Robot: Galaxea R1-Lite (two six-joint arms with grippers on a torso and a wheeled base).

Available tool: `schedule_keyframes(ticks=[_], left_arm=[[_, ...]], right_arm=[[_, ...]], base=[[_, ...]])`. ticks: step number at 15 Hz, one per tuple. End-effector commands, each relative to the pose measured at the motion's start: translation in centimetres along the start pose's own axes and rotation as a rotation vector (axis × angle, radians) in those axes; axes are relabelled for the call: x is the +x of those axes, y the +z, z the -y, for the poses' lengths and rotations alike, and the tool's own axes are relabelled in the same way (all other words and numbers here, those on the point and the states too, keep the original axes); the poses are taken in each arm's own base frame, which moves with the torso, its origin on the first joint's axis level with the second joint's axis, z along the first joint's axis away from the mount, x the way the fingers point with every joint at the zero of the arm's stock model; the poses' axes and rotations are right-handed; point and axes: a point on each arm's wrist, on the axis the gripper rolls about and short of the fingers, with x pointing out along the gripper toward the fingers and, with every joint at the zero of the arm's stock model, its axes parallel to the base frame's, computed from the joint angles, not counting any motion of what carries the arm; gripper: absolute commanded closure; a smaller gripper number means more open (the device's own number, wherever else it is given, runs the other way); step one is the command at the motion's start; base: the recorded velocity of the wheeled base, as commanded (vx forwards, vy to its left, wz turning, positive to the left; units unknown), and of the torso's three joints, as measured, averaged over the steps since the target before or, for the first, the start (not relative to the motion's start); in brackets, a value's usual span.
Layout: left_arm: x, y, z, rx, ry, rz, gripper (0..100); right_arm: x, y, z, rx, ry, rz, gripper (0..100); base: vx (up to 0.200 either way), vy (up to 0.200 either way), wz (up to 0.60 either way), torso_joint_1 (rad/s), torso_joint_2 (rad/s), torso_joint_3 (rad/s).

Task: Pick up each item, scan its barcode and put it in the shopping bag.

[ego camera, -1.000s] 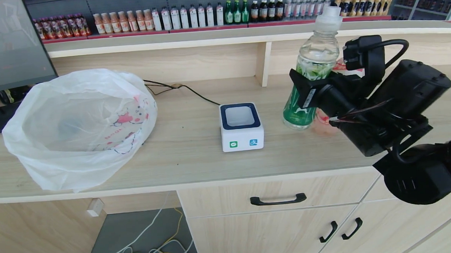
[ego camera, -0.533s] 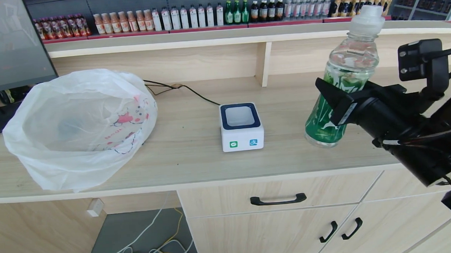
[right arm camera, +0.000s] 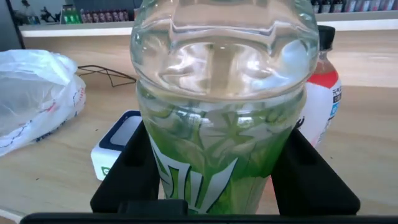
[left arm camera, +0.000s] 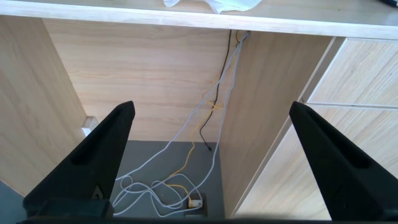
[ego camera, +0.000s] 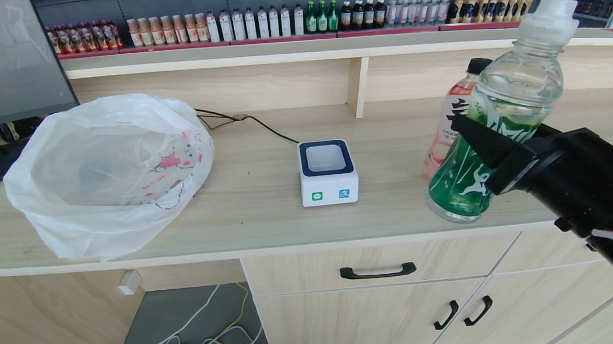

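**benchrat:** So where's the green bottle (ego camera: pixel 462 186) at?

**torq_77:** It's in the right gripper (right arm camera: pixel 221 186). The black fingers (right arm camera: pixel 127 177) sit on either side of the label and press against it, closed down to the bottle's width. The bottle is roughly upright, leaning a little, with a white cap on top. It's out over the front right part of the counter (ego camera: pixel 267 215). Looks lifted off the wood, but its base sits too close to the counter edge to swear to that.

**benchrat:** And the rest of the shopping?

**torq_77:** A pink-label bottle (ego camera: pixel 447 129) with a black cap stands on the counter just behind the green one. The scanner (ego camera: pixel 329 172) is the white box with a dark blue frame round its window. It's mid-counter, left of both bottles and apart from them. The shopping bag (ego camera: pixel 110 170) is well off at the left end: white plastic, mouth open, slumped on the wood. A dim dark shape shows through it, can't tell what it is.

**benchrat:** And the left gripper (left arm camera: pixel 211 107)?

**torq_77:** Down below counter level, jaws spread wide, nothing between them. Past them is the open bay under the counter, with loose cables (left arm camera: pixel 168 186) on the floor.
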Motion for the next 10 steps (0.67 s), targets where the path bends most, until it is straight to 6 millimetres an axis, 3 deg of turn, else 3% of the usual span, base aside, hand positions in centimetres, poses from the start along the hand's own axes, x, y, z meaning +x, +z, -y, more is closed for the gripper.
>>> schedule_keyframes(ticks=[1, 6, 10], left_arm=[[0.0, 0.0, 0.0, 0.001, 0.0, 0.0, 0], [0.0, 0.0, 0.0, -0.001, 0.0, 0.0, 0], [0.0, 0.0, 0.0, 0.001, 0.0, 0.0, 0]], right_arm=[[-0.8, 0.2, -1.3, 0.028, 0.066, 0.0, 100], [-1.3, -0.3, -4.2, 0.054, 0.188, -0.024, 100], [-3.3, -0.2, -7.1, -0.049, 0.343, -0.019, 100]], base=[[0.0, 0.0, 0.0, 0.0, 0.0, 0.0], [0.0, 0.0, 0.0, 0.0, 0.0, 0.0], [0.0, 0.0, 0.0, 0.0, 0.0, 0.0]])
